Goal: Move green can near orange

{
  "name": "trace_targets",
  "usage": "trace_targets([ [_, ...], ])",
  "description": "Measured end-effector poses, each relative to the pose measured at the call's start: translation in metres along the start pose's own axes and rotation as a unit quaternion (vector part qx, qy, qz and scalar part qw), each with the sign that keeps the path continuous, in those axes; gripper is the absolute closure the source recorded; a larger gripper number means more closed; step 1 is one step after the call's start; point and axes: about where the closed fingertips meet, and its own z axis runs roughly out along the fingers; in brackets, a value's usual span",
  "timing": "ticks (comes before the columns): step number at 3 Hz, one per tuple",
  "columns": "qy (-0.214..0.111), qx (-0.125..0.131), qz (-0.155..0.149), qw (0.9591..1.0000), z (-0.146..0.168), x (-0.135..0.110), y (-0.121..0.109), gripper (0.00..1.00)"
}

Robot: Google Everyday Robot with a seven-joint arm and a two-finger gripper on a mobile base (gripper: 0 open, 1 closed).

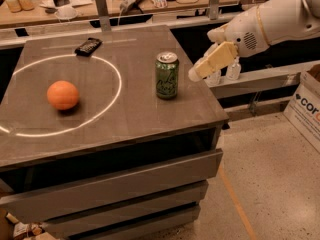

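Oblique view of the workspace from above. The green can is shown standing upright near the right edge of the dark table, just outside a pale ring marked on the tabletop. The orange is seen resting inside that ring, near its middle and well apart from the can. The gripper is held in the air just beside the can, to its right and a little above its top, without touching it. It is pointed down and leftward at the can, an attitude judged to suit a sideways approach to the can's wall. Whether the gripper is released or clenched cannot be told from this view, and no object is seen in it. The can has not yet been grasped, so the task is judged to be at its approach step. Only bare tabletop is seen between can and orange; a small black object lies at the ring's far edge, off that line. Being tall and slim, the can is judged liable to tip if nudged high.
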Motion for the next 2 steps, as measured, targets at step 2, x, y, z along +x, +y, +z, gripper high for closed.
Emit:
trace_targets([
  [2, -0.016, -0.043, -0.018, 0.9988, 0.061, 0.028, -0.02, 0.0],
])
